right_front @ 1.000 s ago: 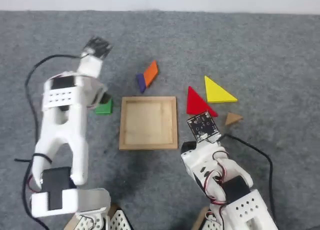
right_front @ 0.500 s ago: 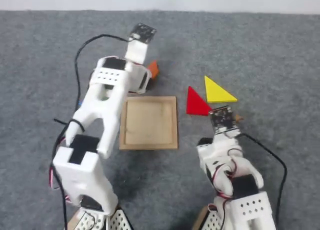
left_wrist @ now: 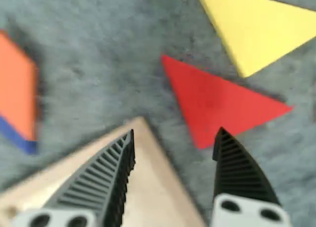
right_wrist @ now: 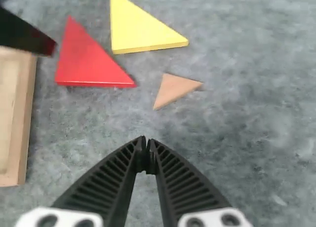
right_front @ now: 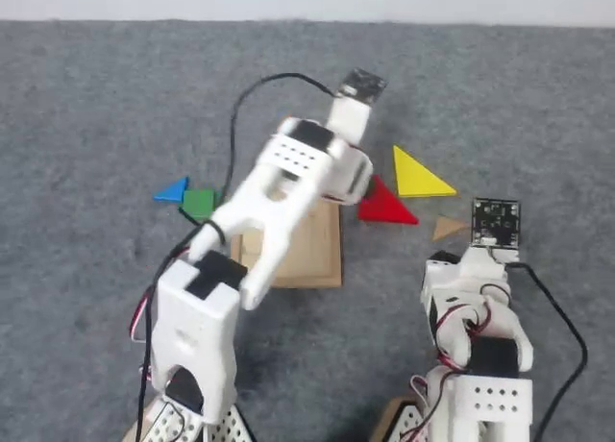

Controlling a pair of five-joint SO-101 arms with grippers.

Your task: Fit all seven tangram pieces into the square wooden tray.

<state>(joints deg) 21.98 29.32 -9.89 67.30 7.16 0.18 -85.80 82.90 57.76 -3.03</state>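
**Left gripper** point(left_wrist: 176, 133): fingers spread and holding nothing, it is straddling the corner of the wooden tray point(left_wrist: 148, 187) nearest the red triangle point(left_wrist: 217, 103). Its arm is stretching diagonally over the tray, covering much of it.

**Right gripper** point(right_wrist: 146, 140): fingers pressed together on nothing, it is pointing at the carpet off that same side of the tray.

**Pieces:** all are lying outside the tray.
- The yellow triangle point(left_wrist: 256, 24) is just beyond the red one, with the tan triangle point(right_wrist: 170, 89) near both.
- The orange piece point(left_wrist: 17, 98) is off the tray's far edge.
- The blue triangle point(right_front: 173, 189) and green square point(right_front: 199, 204) are off the opposite side.
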